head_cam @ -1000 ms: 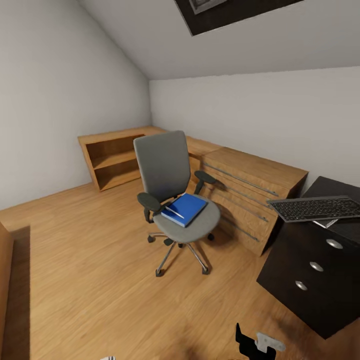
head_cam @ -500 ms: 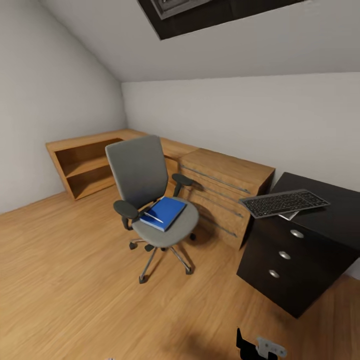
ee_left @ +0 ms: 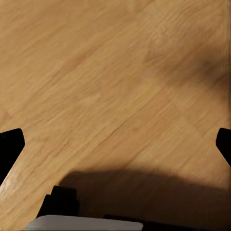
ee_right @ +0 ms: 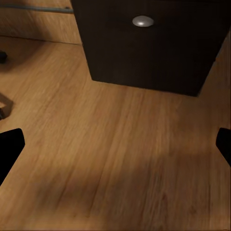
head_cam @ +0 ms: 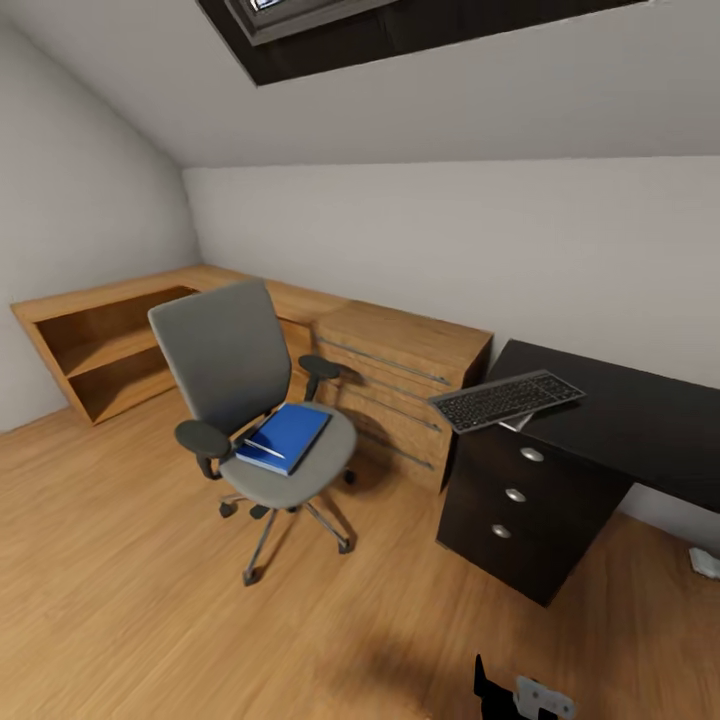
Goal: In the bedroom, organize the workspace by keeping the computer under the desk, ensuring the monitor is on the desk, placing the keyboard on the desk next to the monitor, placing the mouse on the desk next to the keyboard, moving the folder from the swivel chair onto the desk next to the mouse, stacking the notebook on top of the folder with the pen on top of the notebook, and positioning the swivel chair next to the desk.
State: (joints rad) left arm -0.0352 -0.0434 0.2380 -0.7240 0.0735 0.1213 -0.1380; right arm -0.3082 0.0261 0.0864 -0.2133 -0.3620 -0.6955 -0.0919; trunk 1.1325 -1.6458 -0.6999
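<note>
The grey swivel chair (head_cam: 240, 385) stands on the wood floor, a little way left of the black desk (head_cam: 625, 410). A bright-blue folder (head_cam: 288, 436) lies on its seat, with a thin white pen (head_cam: 262, 449) across the folder's near corner. The dark keyboard (head_cam: 505, 399) rests on the desk's left corner, over the drawer unit (head_cam: 520, 495), and juts past the edge. A small grey flat piece (head_cam: 520, 423) pokes out beneath it. My left gripper (ee_left: 115, 144) is open above bare floor. My right gripper (ee_right: 115, 144) is open, low in front of the drawer unit (ee_right: 149, 43).
A light-wood chest of drawers (head_cam: 400, 385) stands between chair and desk against the wall. A low open shelf (head_cam: 100, 350) runs along the left corner. A small pale object (head_cam: 705, 562) lies on the floor at the right. A skylight (head_cam: 330, 25) sits in the sloped ceiling.
The whole picture has shifted left, so the camera has turned right. More of the desk top shows now. Chair, folder and keyboard have not moved.
</note>
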